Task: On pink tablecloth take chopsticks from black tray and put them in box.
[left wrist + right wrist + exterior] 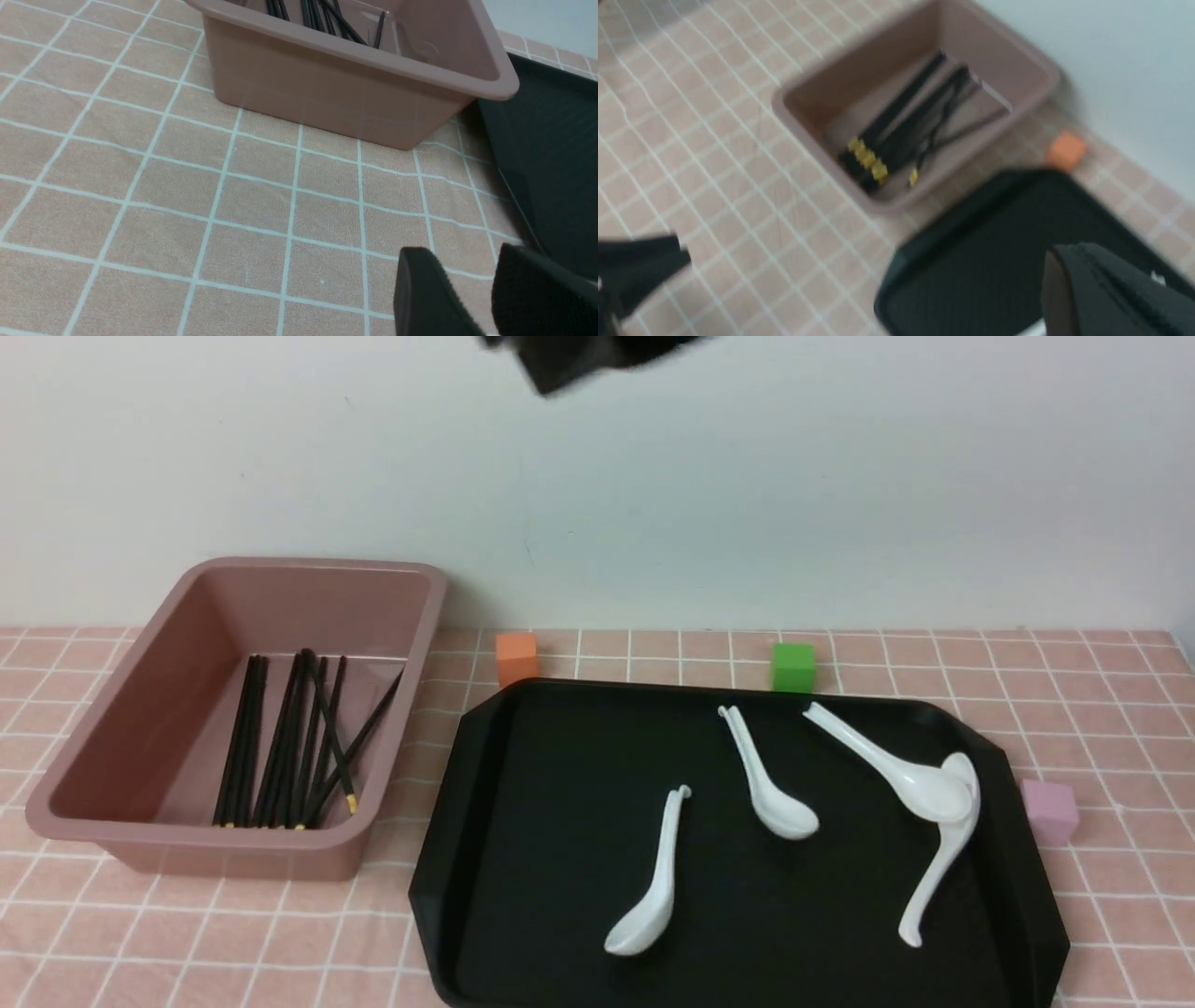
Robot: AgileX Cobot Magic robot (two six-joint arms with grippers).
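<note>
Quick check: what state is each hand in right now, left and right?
Left hand: open, holding nothing.
Right hand: open wide, holding nothing, though its view is blurred.

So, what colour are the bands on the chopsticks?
Gold; the bands show best in the right wrist view.

Blurred, looking down. The box [859, 77] stands on the pink tablecloth [714, 154] and holds the chopsticks [906, 116], most with their gold-banded ends bunched at one short wall. A corner of the black tray [985, 261] lies just beside the box. An orange cube [1066, 150] sits near the pale wall. The right gripper [868, 261] has its fingers [1111, 289] spread wide.
</note>
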